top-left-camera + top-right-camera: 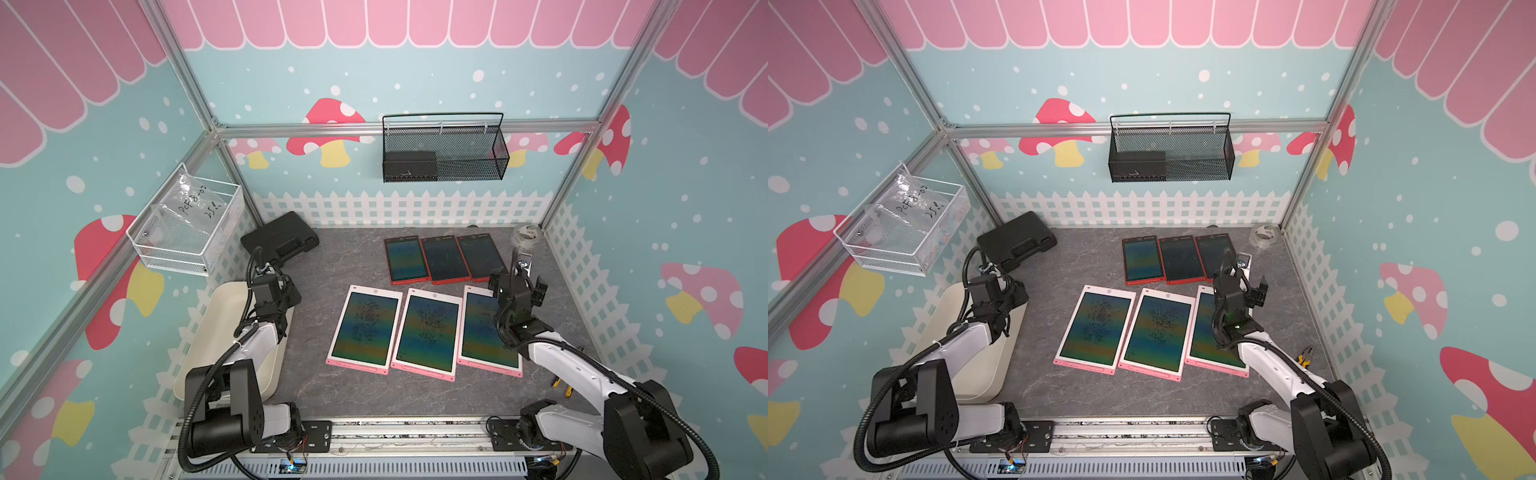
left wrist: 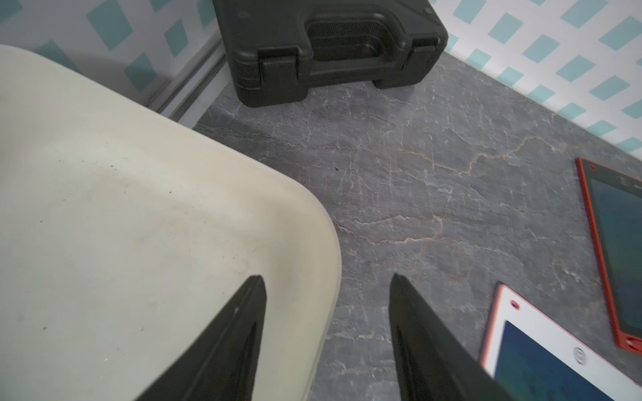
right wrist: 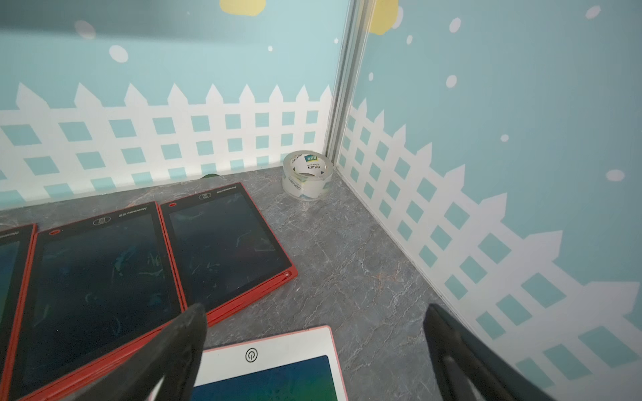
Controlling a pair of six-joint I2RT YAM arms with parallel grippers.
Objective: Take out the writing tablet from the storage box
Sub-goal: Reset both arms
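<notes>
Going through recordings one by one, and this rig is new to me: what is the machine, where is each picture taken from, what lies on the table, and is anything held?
Two white-and-black robot arms with two-fingered grippers stand at a grey marbled table. Two pictures look down from overhead; two come from wrist cameras. Lying there: a cream-white shallow plastic storage box, three pink-framed writing tablets, three red-framed tablets, a black hard case, a clear tape roll. The left gripper, over the box's rim, and right gripper are open, holding nothing.
</notes>
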